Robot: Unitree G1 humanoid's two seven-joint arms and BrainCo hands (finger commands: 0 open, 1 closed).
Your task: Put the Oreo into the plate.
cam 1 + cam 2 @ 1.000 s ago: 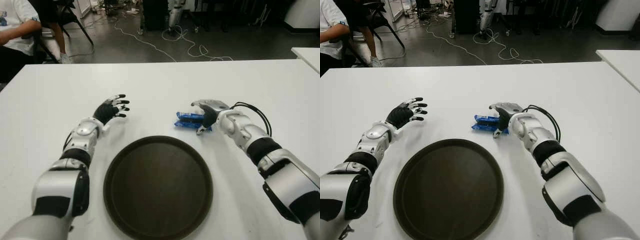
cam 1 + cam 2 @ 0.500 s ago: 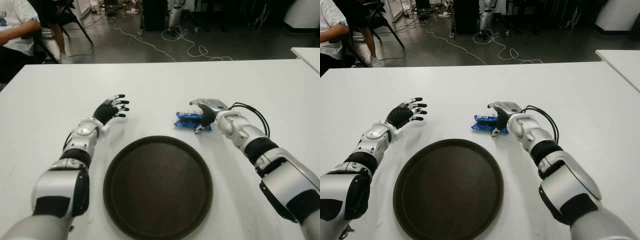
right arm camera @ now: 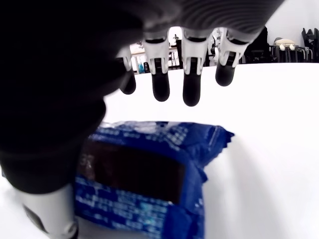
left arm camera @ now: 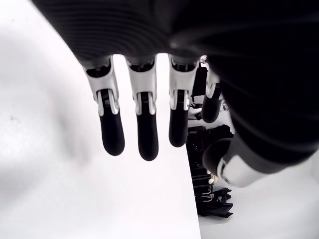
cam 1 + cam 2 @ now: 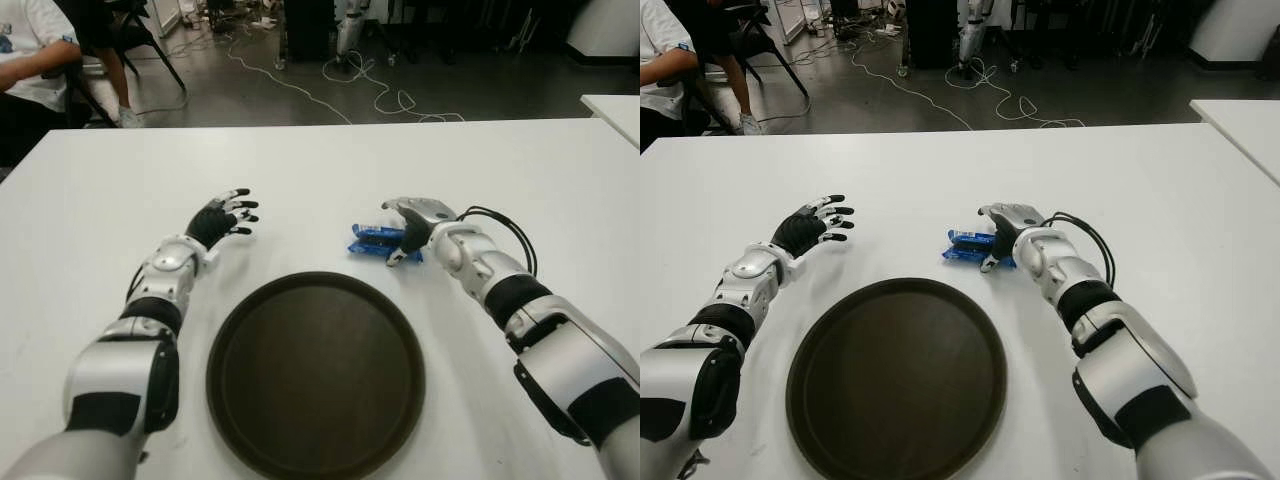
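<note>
A blue Oreo pack (image 5: 372, 241) lies flat on the white table (image 5: 330, 165), just beyond the far right rim of the round dark brown plate (image 5: 316, 372). My right hand (image 5: 400, 236) hovers over the right end of the pack. In the right wrist view its fingers (image 3: 192, 84) stretch out above the Oreo pack (image 3: 149, 174) and the thumb (image 3: 47, 209) stands beside it, not closed on it. Left of the plate's far side is my left hand (image 5: 226, 216), its fingers (image 4: 142, 129) spread and holding nothing. Nothing lies in the plate.
A person (image 5: 30, 60) sits beyond the table's far left corner. Cables (image 5: 350, 95) trail across the floor behind the table. The corner of another white table (image 5: 615, 108) shows at the far right.
My right hand has shifted only slightly over the Oreo pack. The pack, the plate and the left hand have not moved.
</note>
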